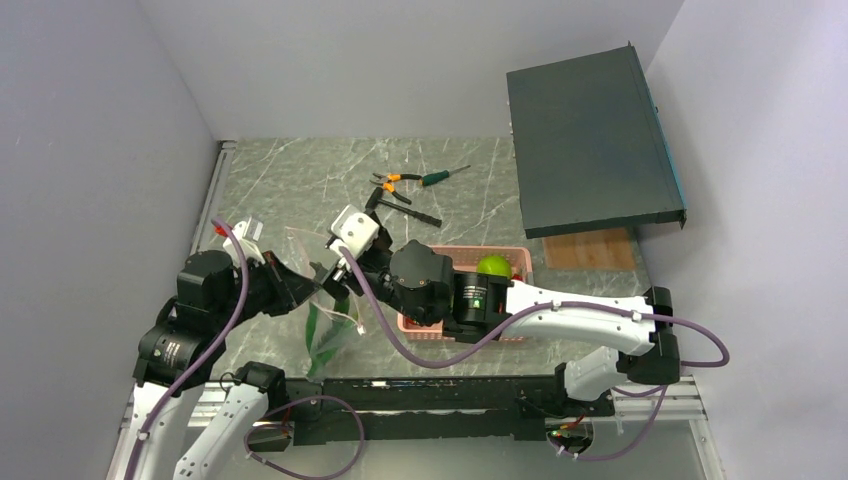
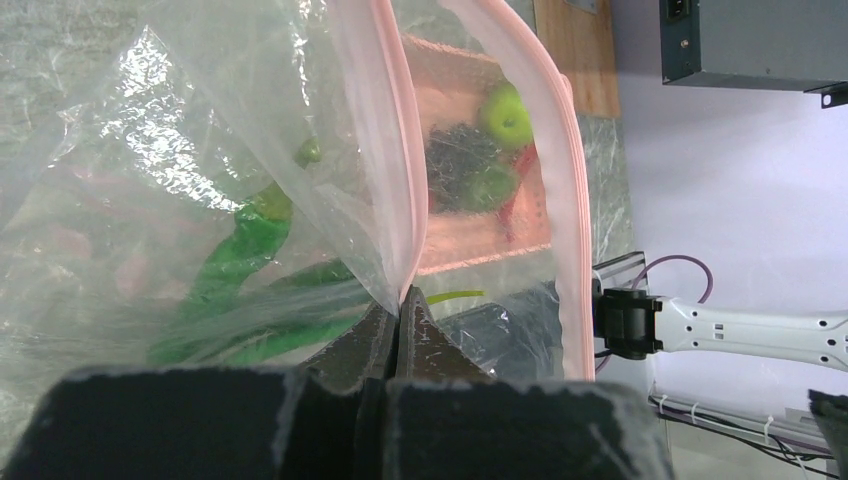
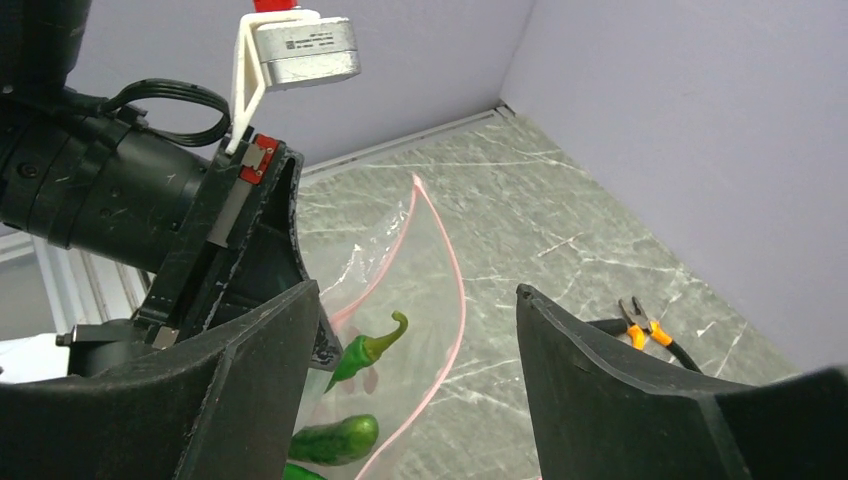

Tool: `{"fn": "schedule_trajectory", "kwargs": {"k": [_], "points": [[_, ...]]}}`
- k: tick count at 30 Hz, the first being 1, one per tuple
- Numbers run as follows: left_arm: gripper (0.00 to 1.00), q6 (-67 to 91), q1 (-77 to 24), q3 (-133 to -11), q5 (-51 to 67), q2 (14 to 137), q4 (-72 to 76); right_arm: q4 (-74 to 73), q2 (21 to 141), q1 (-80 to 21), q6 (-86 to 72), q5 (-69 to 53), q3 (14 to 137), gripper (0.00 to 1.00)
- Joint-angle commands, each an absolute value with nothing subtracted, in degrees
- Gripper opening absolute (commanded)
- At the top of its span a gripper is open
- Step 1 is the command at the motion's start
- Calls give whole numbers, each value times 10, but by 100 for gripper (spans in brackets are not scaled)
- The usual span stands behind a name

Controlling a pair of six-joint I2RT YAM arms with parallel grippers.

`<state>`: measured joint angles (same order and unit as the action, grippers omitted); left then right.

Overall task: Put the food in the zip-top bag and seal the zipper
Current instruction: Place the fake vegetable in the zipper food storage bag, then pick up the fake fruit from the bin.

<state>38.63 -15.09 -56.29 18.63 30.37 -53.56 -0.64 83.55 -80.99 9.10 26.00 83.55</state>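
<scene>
My left gripper [image 2: 400, 300] is shut on the pale pink zipper [image 2: 395, 200] of the clear zip-top bag [image 1: 302, 245], holding its mouth up and apart. Long green peppers [image 2: 240, 250] lie inside the bag [image 3: 365, 350]. My right gripper [image 3: 415, 290] hangs open just above the bag's mouth [image 1: 335, 272], with nothing between its fingers. More food sits in the pink basket [image 1: 520, 262]: a round green apple [image 1: 492, 266], and, seen through the bag in the left wrist view, a dark grape bunch [image 2: 460, 150] and a red chilli [image 2: 520, 195].
Orange-handled pliers [image 1: 395, 184] and a green-handled screwdriver [image 1: 445, 177] lie on the marble table behind the bag. A large dark box [image 1: 590, 140] stands at the back right, with a brown board [image 1: 590, 250] under its front edge. Grey walls close in left, right and back.
</scene>
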Motion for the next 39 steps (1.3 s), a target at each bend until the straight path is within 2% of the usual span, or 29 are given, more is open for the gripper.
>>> {"fn": "schedule_trajectory", "kwargs": {"k": [1, 8, 18, 23, 35, 36, 38, 39], "points": [[0, 387, -153, -586, 179, 299, -536, -7, 817, -810, 76, 297, 851, 74], [0, 379, -154, -593, 173, 297, -549, -52, 774, -790, 21, 331, 825, 77], [0, 375, -154, -591, 177, 297, -550, -97, 650, -685, -106, 337, 713, 77], [0, 374, -153, -592, 178, 292, -557, -200, 639, -629, -182, 336, 694, 78], [0, 376, -153, -583, 181, 294, -542, -312, 626, -594, -326, 329, 584, 79], [0, 378, -154, -584, 180, 293, -543, -327, 634, -589, -335, 328, 582, 81], [0, 378, -154, -586, 182, 292, -544, -360, 651, -582, -351, 332, 581, 95], [0, 379, -154, -587, 183, 291, -546, -372, 661, -579, -347, 328, 581, 97]]}}
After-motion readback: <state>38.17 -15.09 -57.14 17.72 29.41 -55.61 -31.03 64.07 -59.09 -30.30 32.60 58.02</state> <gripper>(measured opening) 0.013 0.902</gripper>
